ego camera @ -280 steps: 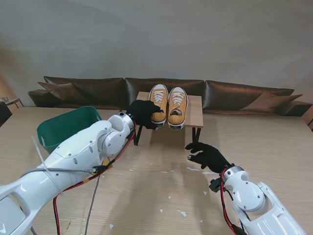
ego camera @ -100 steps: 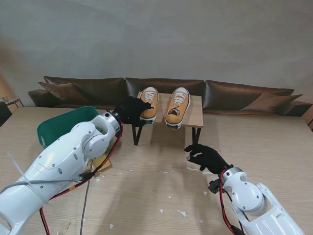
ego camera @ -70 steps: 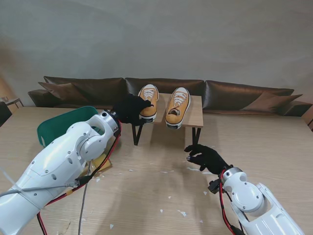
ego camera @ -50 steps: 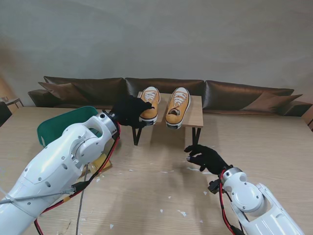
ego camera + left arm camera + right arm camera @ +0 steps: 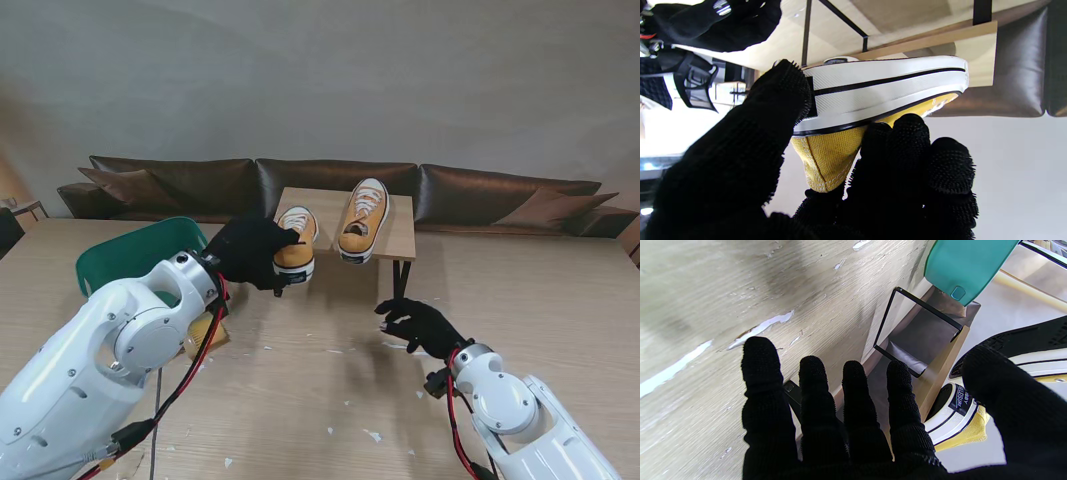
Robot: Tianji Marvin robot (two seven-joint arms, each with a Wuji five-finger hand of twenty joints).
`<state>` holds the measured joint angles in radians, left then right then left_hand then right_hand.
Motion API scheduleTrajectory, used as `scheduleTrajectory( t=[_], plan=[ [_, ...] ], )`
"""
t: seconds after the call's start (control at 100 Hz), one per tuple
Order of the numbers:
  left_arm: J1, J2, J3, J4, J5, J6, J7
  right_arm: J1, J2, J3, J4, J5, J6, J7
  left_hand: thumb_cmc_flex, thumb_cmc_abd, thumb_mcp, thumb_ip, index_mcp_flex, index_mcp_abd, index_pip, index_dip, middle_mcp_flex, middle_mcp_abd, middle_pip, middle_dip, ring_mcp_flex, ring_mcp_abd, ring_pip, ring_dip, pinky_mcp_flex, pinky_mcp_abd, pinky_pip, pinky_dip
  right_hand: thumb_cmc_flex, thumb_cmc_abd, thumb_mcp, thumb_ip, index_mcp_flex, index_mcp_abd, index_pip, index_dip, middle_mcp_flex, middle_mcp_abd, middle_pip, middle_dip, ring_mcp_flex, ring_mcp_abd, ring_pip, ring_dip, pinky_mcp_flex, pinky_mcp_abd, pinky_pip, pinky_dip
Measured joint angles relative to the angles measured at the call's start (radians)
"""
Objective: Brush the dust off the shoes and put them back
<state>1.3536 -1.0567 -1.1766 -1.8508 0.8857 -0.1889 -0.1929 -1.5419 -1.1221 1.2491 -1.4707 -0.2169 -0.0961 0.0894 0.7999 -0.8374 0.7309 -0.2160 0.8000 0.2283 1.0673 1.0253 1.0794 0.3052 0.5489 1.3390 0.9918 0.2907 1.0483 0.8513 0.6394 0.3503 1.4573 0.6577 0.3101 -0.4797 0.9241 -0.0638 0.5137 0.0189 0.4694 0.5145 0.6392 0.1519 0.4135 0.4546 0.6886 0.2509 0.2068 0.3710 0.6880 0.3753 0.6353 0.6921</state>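
First shoe's off the rack, brushing hasn't started

Going big to small: wooden table [image 5: 330, 400] with white flecks on it, a little rack [image 5: 400, 235] at the far side holding the other yellow shoe [image 5: 362, 220], green bin [image 5: 130, 258] off to the left. The left hand [image 5: 250, 252] is clamped round the heel of the lifted shoe [image 5: 293, 240], carried in the air nearer to me than the rack. The right hand [image 5: 420, 322] hovers empty, fingers spread. There's a yellow brush on the table by the left arm, so next I'd guess it needs that. Only readable text: heel patch, "BABY LEISURE"-ish [image 5: 961, 399].
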Motion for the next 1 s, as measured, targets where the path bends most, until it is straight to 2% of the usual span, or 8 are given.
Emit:
scheduleTrajectory(
  t=[0.29,0.5,0.61,0.82,0.92,1.0],
  plan=[
    [0.077,0.007,-0.035,-0.108,-0.087,0.080,-0.092,-0.001,0.001,0.000,0.000,0.001,0.004,0.007,0.000,0.001,-0.003,0.000,0.001,0.002,-0.001,0.000,0.000,0.000,0.001,0.001,-0.001,0.000,-0.002,0.001,-0.002,0.000,-0.001,0.000,0.000,0.000,0.000,0.000,0.000,0.000,0.000,0.000,0.000,0.000,0.000,0.000,0.000,0.000,0.000,0.000,0.000,0.000,0.000,0.000],
    [0.118,0.012,-0.043,-0.145,-0.146,0.121,-0.121,-0.002,0.001,-0.001,0.000,0.003,0.008,0.009,0.031,0.002,-0.006,0.000,0.011,0.002,-0.001,0.000,-0.006,0.008,0.003,0.020,-0.003,0.004,-0.011,0.001,-0.009,0.004,-0.011,0.004,0.000,0.012,0.000,0.000,0.000,0.000,0.000,0.000,0.000,0.000,0.000,0.000,0.000,0.000,0.000,0.000,0.000,0.000,0.000,0.000],
    [0.137,0.014,-0.040,-0.159,-0.184,0.156,-0.133,-0.001,0.001,-0.003,0.001,0.002,0.008,0.008,0.042,0.025,-0.006,0.000,0.012,0.002,-0.001,0.000,-0.007,0.012,0.004,0.020,-0.004,0.009,-0.012,0.001,-0.013,0.007,-0.011,0.005,0.000,0.012,0.000,0.000,0.000,0.000,0.000,0.000,0.000,0.000,0.000,0.000,0.000,0.000,0.000,0.000,0.000,0.000,0.000,0.000],
    [0.169,0.016,-0.035,-0.173,-0.217,0.175,-0.154,0.002,0.001,-0.009,0.009,0.002,0.008,0.005,0.073,0.035,-0.012,0.002,0.014,0.002,-0.001,0.000,-0.008,0.018,0.006,0.022,-0.004,0.014,-0.013,0.002,-0.015,0.015,-0.011,0.006,0.000,0.012,0.000,0.000,0.000,0.000,0.000,0.000,0.000,0.000,0.000,0.000,0.000,0.000,0.000,0.000,0.000,0.000,0.000,0.000],
    [0.187,0.019,-0.042,-0.189,-0.270,0.188,-0.182,0.003,0.001,-0.010,0.012,0.002,0.009,0.005,0.076,0.044,-0.012,0.002,0.014,0.003,-0.001,0.000,-0.008,0.018,0.001,0.012,-0.005,0.015,-0.022,0.002,-0.020,0.016,-0.013,0.006,0.000,0.012,0.000,0.000,0.000,0.000,0.000,0.000,0.000,0.000,0.000,0.000,0.000,0.000,0.000,0.000,0.000,0.000,0.000,0.000],
    [0.207,0.020,-0.048,-0.205,-0.269,0.192,-0.192,0.003,0.001,-0.010,0.012,0.002,0.010,0.005,0.070,0.043,-0.023,0.002,0.011,0.039,-0.070,0.000,-0.008,0.011,-0.025,0.004,-0.014,0.014,-0.037,0.003,-0.030,0.016,-0.027,0.006,0.000,0.012,0.000,0.000,0.000,0.000,0.000,0.000,0.000,0.000,0.000,0.000,0.000,0.000,0.000,0.000,0.000,0.000,0.000,0.000]
  ],
)
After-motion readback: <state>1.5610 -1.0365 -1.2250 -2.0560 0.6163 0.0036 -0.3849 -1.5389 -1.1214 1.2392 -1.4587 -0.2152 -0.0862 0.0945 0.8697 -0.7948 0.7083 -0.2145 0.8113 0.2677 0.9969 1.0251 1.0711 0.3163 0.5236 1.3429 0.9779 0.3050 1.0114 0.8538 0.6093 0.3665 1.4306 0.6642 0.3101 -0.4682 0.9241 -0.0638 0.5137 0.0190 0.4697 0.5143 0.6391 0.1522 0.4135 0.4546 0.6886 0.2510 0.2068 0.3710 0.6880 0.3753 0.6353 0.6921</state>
